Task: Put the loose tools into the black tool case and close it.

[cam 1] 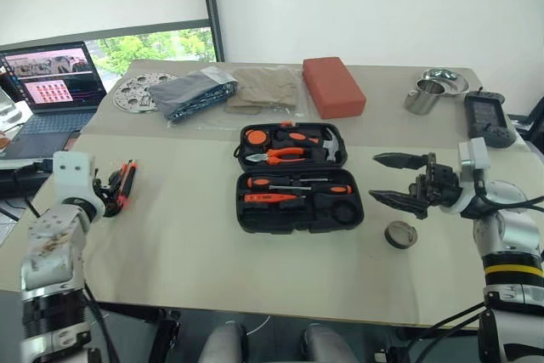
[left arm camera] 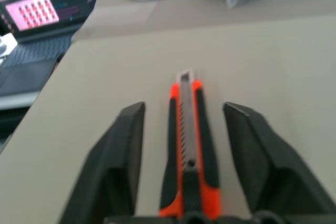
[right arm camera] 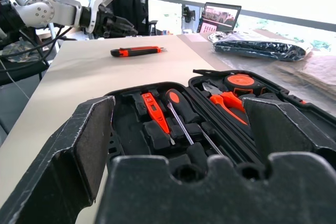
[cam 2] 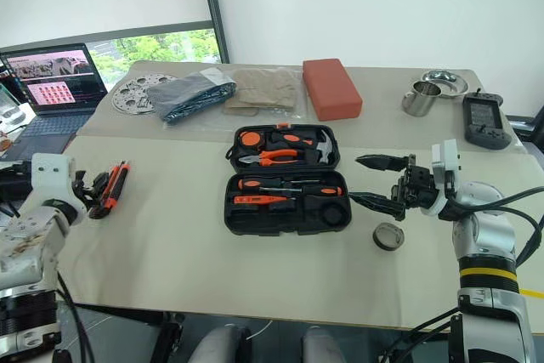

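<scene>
Left gripper [left arm camera: 184, 145] straddles the utility knife [left arm camera: 188, 150], fingers apart; right gripper [cam 1: 393, 179] gapes beside the open black tool case [cam 1: 293, 178].

Beige table [cam 1: 187, 244] bears open tool case [cam 1: 297, 201], knife [cam 1: 126, 184], tape roll [cam 1: 400, 234].

Bright, even daylight from the window [cam 1: 153, 44] behind — soft shadows, left wrist view blurred throughout.

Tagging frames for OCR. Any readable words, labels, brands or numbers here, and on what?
None readable.
laptop screen: rows of pink thumbnails and lines of text, too small to read.
black handheld device: any markings too small to read.
black tool case, utility knife, red block: no legible print visible.
</scene>
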Action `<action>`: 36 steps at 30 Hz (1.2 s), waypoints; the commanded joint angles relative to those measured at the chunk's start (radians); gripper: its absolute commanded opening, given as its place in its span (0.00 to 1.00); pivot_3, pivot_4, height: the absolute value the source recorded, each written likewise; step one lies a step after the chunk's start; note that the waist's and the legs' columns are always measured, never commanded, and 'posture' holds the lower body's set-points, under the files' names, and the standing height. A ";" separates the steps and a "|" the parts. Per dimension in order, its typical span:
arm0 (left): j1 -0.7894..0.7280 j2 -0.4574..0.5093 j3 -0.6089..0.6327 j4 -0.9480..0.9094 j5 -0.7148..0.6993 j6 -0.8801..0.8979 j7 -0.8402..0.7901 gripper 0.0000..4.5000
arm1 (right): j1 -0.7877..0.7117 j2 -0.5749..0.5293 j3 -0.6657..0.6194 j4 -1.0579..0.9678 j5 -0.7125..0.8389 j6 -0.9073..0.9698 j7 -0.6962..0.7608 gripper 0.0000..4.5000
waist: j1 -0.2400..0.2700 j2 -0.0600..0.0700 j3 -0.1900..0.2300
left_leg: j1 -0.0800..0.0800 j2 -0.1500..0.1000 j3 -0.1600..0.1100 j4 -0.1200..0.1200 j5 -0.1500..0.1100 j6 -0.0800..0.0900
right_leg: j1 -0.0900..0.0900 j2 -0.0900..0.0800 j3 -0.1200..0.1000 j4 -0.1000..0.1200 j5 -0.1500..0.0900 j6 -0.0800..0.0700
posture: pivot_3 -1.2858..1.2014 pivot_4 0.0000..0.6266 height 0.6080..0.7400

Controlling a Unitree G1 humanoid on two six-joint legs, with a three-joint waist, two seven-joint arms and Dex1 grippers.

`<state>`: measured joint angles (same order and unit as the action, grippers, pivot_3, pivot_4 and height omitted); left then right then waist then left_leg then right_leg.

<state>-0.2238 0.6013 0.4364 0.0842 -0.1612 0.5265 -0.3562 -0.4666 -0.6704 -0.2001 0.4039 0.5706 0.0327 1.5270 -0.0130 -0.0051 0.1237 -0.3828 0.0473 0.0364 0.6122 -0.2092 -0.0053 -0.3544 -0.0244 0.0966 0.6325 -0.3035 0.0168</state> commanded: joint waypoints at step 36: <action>-0.288 0.053 -0.447 -0.033 -0.189 -0.258 -0.795 0.39 | 0.067 -0.031 -0.067 -0.137 0.047 0.049 -0.042 1.00 | 0.007 0.000 -0.001 | -0.004 -0.003 0.012 0.001 0.001 -0.001 | -0.005 0.000 0.000 0.005 0.000 0.000 | 0.52 0.24 1.00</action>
<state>-0.5130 0.6335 0.0577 0.0956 -0.3759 0.2689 -1.0889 -0.4059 -0.6894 -0.2289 0.3031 0.5787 0.0659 1.4901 -0.0056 -0.0054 0.1230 -0.3854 0.0448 0.0485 0.6118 -0.2088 -0.0062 -0.3589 -0.0238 0.0976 0.6346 -0.3036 0.0168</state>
